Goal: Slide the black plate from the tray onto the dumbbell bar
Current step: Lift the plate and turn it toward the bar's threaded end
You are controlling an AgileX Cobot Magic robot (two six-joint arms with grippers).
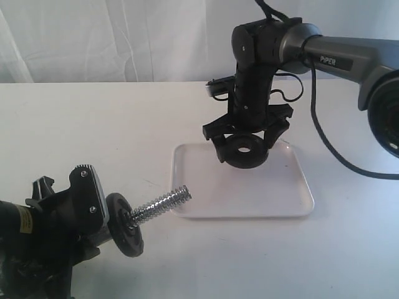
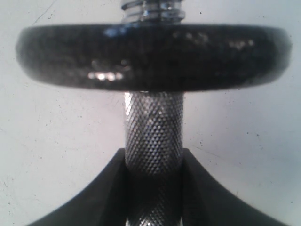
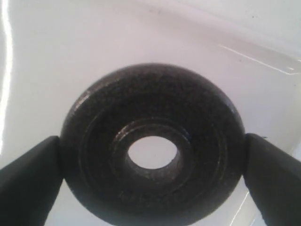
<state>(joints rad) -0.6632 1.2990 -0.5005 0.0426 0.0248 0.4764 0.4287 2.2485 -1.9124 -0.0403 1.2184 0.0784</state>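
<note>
Black plate (image 3: pixel 155 101) clamped between wide right jaws over the tray (image 1: pixel 249 194); left jaws grip dumbbell bar (image 2: pixel 154 136).

bare table (image 1: pixel 106 131) between tray (image 1: pixel 249 200) and free threaded end of dumbbell bar (image 1: pixel 163 202); disc (image 1: pixel 126 235) behind

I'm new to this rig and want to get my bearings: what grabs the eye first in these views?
The black plate stands out first, pinched at its rim between the right jaws and tipped up over the white tray at centre right of the exterior view. Next, at lower left, the left jaws hold the chrome dumbbell bar, its threaded end aimed toward the tray, with another black plate already on it.
</note>
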